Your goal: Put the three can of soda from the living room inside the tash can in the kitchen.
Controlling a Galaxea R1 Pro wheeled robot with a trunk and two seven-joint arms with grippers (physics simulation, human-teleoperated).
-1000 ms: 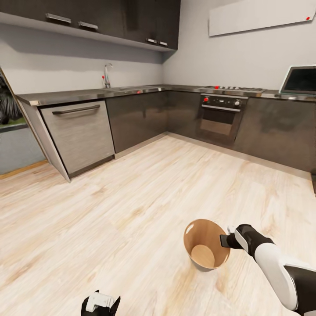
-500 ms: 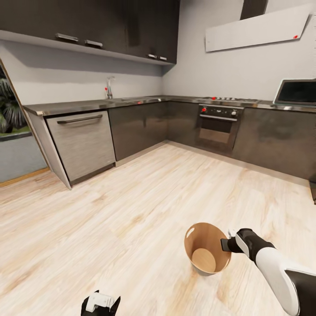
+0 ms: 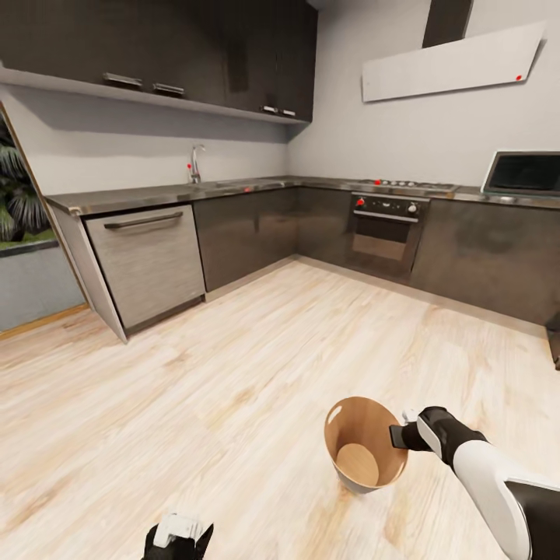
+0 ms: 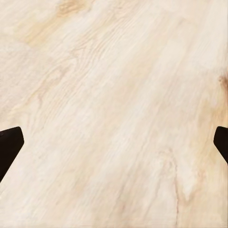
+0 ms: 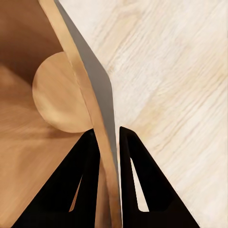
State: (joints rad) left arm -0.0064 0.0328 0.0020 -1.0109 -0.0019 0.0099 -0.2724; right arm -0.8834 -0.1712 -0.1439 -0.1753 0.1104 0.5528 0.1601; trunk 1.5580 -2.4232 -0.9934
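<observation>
A two-armed robot stands on the pale wood floor (image 3: 233,373) of an L-shaped kitchen, its right gripper (image 3: 398,435) clamped on the rim of the trash can (image 3: 364,455), which sits low at the right of the head view. In the right wrist view, the two black fingers (image 5: 90,180) pinch the bin's thin wall (image 5: 102,156), one inside the glossy orange-brown interior and one outside, nearly closed on it. The bin's round bottom (image 5: 61,95) holds nothing visible. The left gripper (image 3: 177,537) hangs low over bare floor, its fingertips (image 4: 9,147) spread wide apart at the edges of the left wrist view, holding nothing. Behind stand a dishwasher (image 3: 148,260), a sink tap (image 3: 195,162), a built-in oven (image 3: 383,229) and dark cabinets.
</observation>
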